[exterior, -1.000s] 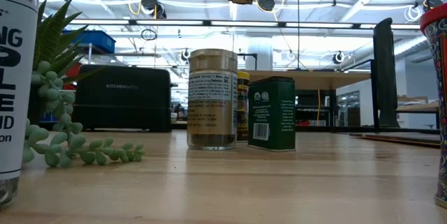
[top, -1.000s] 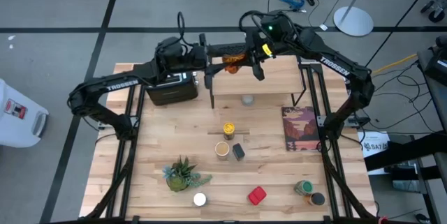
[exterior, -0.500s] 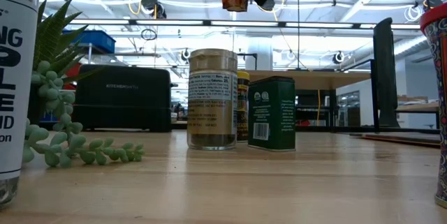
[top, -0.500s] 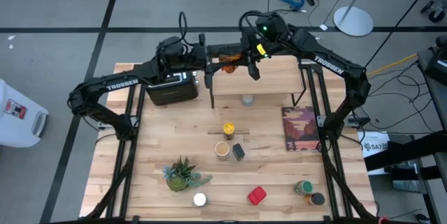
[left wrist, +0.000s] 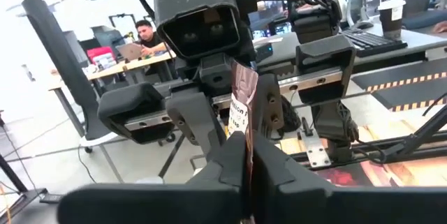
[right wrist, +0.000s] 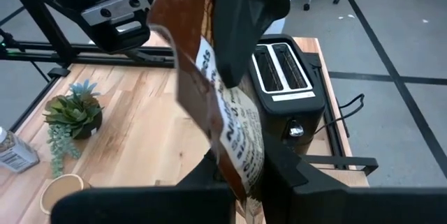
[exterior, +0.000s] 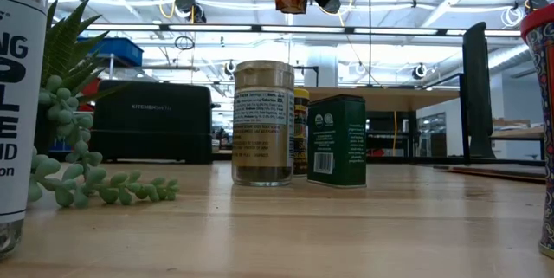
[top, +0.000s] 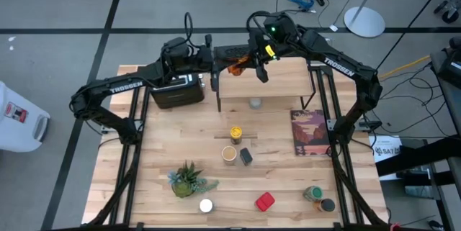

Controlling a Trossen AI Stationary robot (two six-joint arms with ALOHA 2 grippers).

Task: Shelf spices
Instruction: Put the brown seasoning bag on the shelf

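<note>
left arm: reaches across the table's far edge toward the right arm | left gripper [top: 225, 64]: fingers pressed together on the brown spice pouch [top: 236, 65], raised above the table | right arm: bent inward from the far right | right gripper [top: 252, 61]: clamped on the same pouch, facing the left gripper

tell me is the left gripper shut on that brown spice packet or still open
Shut. The left gripper has its fingers pressed together on the brown packet, which the right gripper also pinches, above the shelf.

Overhead cam looks down, low cam level, 2 wrist cams face each other.
</note>
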